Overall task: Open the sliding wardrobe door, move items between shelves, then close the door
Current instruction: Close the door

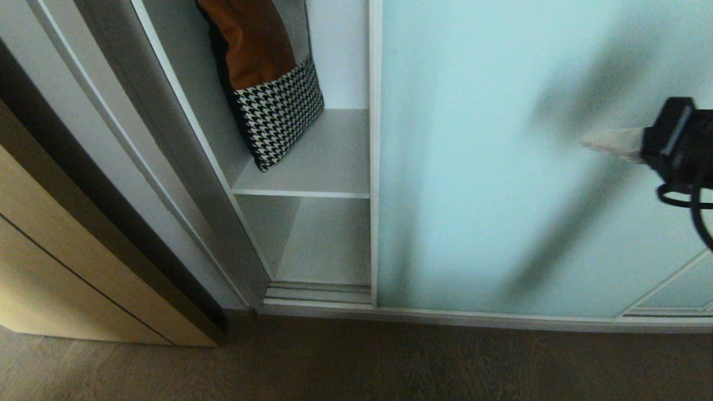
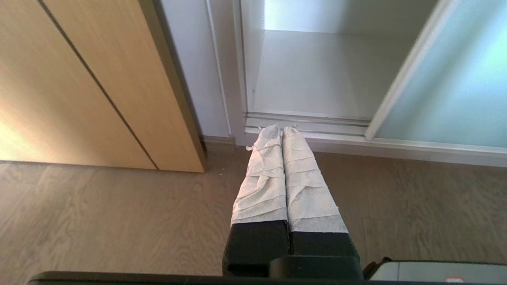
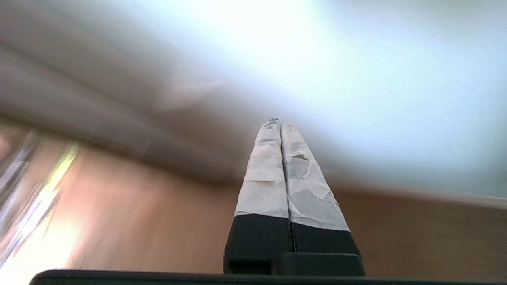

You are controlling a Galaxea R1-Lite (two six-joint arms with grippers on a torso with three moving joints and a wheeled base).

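At frame edge, right claw [image 1: 585, 142] closed, arm cut off

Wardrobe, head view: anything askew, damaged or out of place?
Nothing damaged or spilled. The orange and houndstooth cushion stands tilted on the upper shelf, leaning toward the left wall. The sliding wardrobe door is only partly open. The right gripper, fingers shut, is in front of its glass.

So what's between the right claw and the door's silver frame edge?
Only bare frosted glass of the sliding door, seen in the head view; right claw shut, frame edge.
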